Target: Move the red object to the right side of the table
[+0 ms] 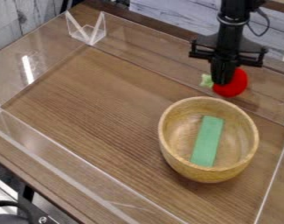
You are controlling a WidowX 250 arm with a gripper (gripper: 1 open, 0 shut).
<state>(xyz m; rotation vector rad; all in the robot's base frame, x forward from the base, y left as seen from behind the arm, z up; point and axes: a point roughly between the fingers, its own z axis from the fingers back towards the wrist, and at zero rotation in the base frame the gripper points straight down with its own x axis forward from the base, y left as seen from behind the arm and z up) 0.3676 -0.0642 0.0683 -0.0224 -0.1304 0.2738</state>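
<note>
The red object (232,82), a small strawberry-like toy with a pale green tuft on its left, is at the far right of the brown wood-grain table (97,105). My black gripper (225,73) comes down from above and is shut on the toy's top. The toy sits at or just above the tabletop; I cannot tell whether it touches. It is just behind the wooden bowl's far rim.
A wooden bowl (179,149) holding a flat green block (208,140) stands at the right front. Low clear acrylic walls (39,149) edge the table, with a clear bracket (86,31) at the back left corner.
</note>
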